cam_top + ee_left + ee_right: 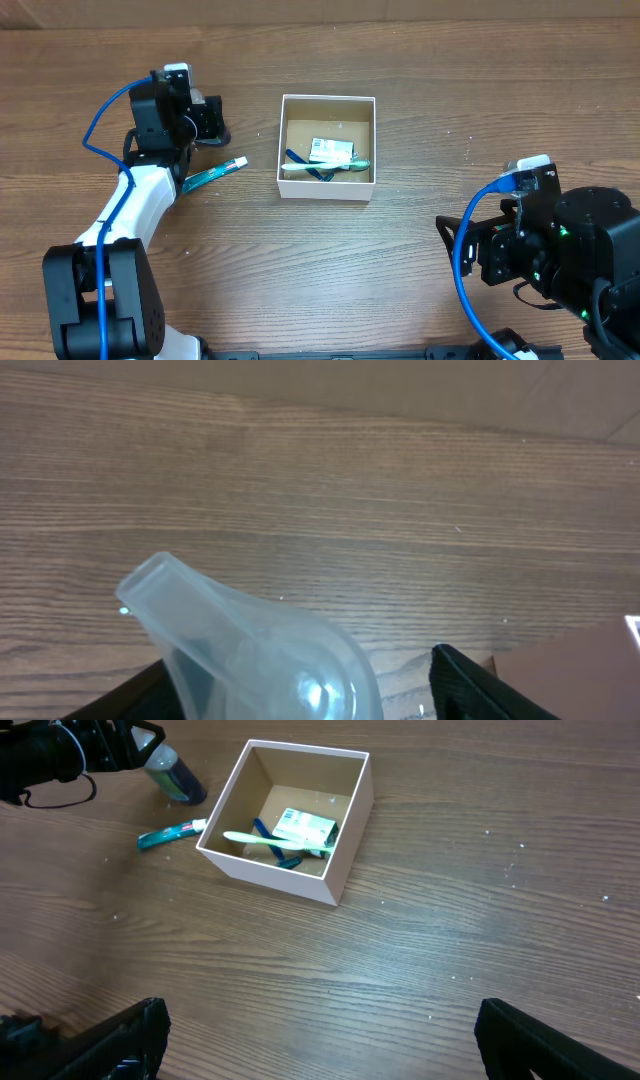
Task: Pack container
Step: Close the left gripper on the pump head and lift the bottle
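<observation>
The container (325,188) sits mid-frame in the overhead view on the worktop (400,300), with a toothbrush (262,839) and a green-and-white packet (303,824) inside. At upper left the left claw (300,660) straddles a translucent bottle (250,650). A gap shows beside one finger, so I cannot tell whether it grips. The right claw (320,1015) hangs spread wide at lower right. The step looks like fetching the bottle. Next it needs a firm hold, then a carry rightward over the container's wall. A teal tube (215,175) lies outside, unpacked.

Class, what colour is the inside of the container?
Brown cardboard inside the container, clearest in the right wrist view.
</observation>
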